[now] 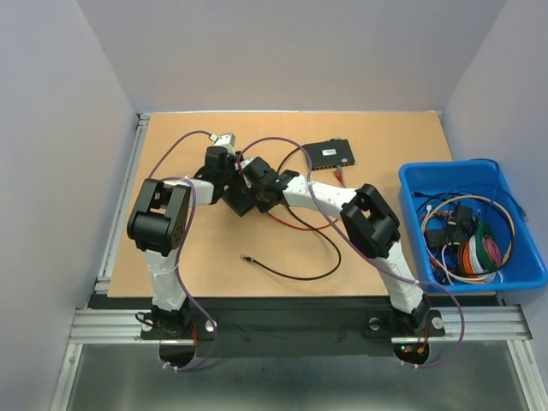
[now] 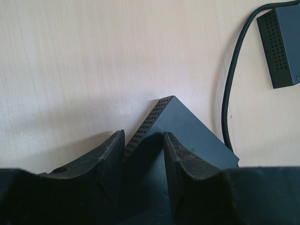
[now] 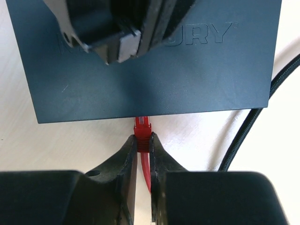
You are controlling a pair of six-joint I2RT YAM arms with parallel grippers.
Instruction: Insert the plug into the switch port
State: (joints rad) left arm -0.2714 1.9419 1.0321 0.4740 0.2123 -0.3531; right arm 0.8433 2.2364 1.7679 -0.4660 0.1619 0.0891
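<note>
Grey walls (image 1: 282,51) boxed a tan tabletop (image 1: 214,257); a blue bin (image 1: 409,214) held coiled cables (image 1: 475,248). My left claw (image 2: 143,136), part-open, clamped the switch (image 2: 187,126); my right claw (image 3: 143,139) pinched the red plug (image 3: 142,127).

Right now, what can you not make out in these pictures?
Port: right wrist view, hidden under the switch edge; whether the red plug in the right end effector is seated, unclear.
Same switch, top view: covered by left arm and right arm.
Left end effector contact with it: left wrist view, own fingers hide it.
Blue bin contents: top view, too small.
</note>
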